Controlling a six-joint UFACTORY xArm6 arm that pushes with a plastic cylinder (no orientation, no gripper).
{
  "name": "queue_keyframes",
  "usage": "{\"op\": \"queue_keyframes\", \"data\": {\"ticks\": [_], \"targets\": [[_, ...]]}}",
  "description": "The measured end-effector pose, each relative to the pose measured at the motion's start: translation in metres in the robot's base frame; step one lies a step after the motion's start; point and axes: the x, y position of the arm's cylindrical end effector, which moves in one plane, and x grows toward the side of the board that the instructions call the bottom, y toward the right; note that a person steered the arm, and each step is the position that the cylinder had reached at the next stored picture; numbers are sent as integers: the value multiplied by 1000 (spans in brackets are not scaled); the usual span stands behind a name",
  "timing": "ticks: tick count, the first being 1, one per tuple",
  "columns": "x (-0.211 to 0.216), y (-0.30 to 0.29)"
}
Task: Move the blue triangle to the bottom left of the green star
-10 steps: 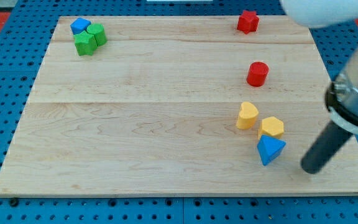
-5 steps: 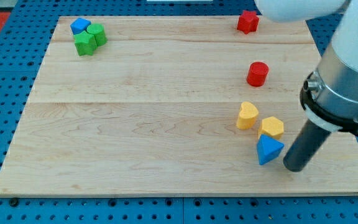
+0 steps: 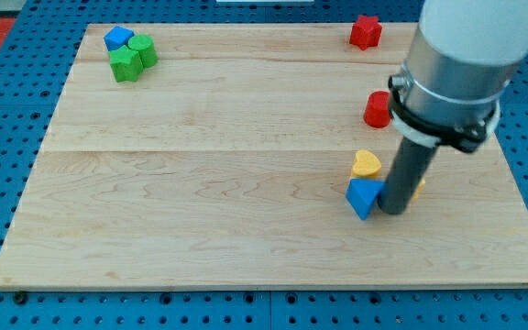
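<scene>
The blue triangle (image 3: 364, 197) lies on the wooden board (image 3: 200, 183) at the lower right. My tip (image 3: 392, 210) touches its right side. The green star (image 3: 125, 64) sits at the board's top left corner, far from the triangle, packed against another green block (image 3: 143, 49) and a blue block (image 3: 117, 38). The rod and arm hide most of the yellow hexagon block (image 3: 418, 188) just right of the rod.
A yellow heart block (image 3: 366, 164) sits just above the blue triangle. A red cylinder (image 3: 377, 109) stands above that, partly behind the arm. A red star-like block (image 3: 366, 31) lies at the top edge.
My tip has moved left from the board's right side onto the blue triangle and pushed it left and slightly up, under the yellow heart. The arm now covers the yellow hexagon.
</scene>
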Motion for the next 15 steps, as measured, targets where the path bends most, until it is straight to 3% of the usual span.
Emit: {"op": "queue_keyframes", "data": {"ticks": [1,2,3,4,5,6,7,8,9,10,11,12,13,14,15], "targets": [[-31,-89],[-36,-178],[-32,-243],[-14,-260],[-82,-308],[-137,-325],[-109,-288],[-56,-301],[-66,-363],[-128,-362],[-152,-350],[-142,-337],[-127,-401],[-187,-398],[-196,-362]]}}
